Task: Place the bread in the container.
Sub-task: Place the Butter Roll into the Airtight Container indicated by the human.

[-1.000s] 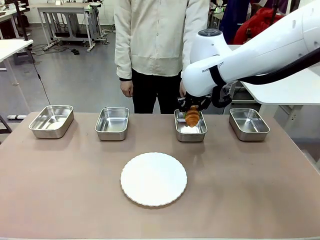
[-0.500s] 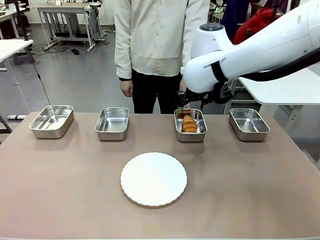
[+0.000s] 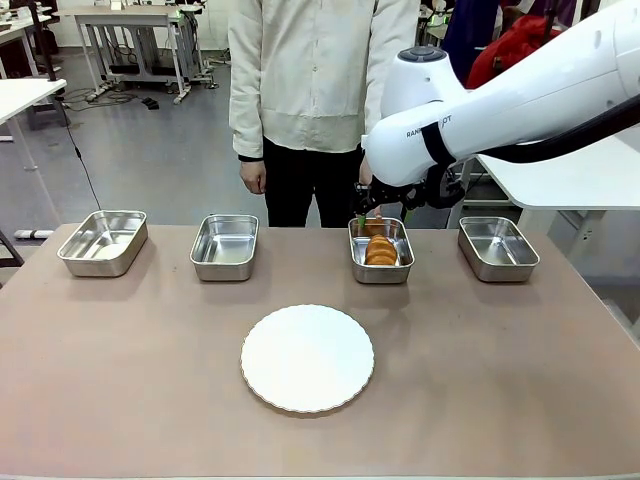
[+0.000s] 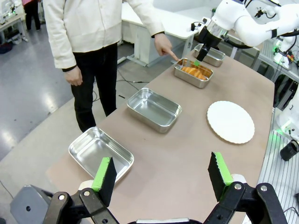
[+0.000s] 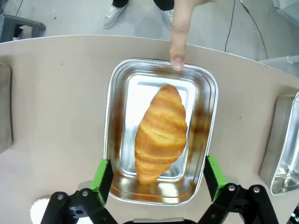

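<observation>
Now the croissant [image 5: 161, 133] lies loose inside the third steel pan [image 5: 117, 140] from the robot's left on the counter [image 3: 150, 380]. Directly above it hangs the right claw [image 5: 159, 179], fingers spread apart and empty. A person's fingertip [image 5: 177, 60] touches the pan's far rim. Over the counter's left end, the left claw [image 4: 161, 175] gapes wide.

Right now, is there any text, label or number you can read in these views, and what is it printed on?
"RAN...PT", partly covered by a black band: on the white link of the right arm in the front view; the middle letters are hidden.
No readable print on the pans, plate, bread or table.
</observation>
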Controlling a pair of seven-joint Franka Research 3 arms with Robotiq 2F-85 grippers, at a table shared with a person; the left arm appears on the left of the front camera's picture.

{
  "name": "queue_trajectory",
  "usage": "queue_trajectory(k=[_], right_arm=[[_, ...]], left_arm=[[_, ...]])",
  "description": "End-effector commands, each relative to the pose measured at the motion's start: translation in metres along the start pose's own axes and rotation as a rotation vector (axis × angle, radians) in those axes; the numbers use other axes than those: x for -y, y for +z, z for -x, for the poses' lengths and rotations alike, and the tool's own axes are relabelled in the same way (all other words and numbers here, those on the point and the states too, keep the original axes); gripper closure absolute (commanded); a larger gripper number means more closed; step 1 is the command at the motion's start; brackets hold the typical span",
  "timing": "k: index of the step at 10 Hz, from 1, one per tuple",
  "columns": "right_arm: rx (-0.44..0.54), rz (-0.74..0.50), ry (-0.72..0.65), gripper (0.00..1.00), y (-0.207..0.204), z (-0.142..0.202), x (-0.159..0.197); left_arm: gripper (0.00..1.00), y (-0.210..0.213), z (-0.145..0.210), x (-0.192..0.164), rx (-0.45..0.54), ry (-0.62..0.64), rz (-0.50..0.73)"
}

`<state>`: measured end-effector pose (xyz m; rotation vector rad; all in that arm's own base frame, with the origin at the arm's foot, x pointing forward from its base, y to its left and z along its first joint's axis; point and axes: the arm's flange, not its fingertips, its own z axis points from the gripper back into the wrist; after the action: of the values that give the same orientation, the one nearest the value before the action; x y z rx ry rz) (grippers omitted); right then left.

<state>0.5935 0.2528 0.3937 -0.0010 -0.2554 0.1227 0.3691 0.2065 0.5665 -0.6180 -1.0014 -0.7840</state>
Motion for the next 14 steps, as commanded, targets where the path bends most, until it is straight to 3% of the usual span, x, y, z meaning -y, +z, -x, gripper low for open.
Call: queue_trajectory(k=[1, 7, 10, 14], right_arm=[[0.005, -0.002, 0.006, 0.00, 0.001, -0.001, 0.001], [0.000, 0.000, 0.000, 0.01, 0.000, 0.000, 0.000], [0.167, -0.040, 0.028, 0.00, 0.053, 0.052, 0.030], [0.262, -0.106, 0.115, 0.00, 0.092, 0.142, 0.059]], left_arm=[[0.00, 0.001, -0.002, 0.002, 0.014, -0.008, 0.006], [0.00, 0.001, -0.002, 0.002, 0.014, -0.008, 0.006], [0.00, 0.001, -0.002, 0.002, 0.014, -0.008, 0.006], [0.00, 0.001, -0.002, 0.002, 0.014, -0.008, 0.006]])
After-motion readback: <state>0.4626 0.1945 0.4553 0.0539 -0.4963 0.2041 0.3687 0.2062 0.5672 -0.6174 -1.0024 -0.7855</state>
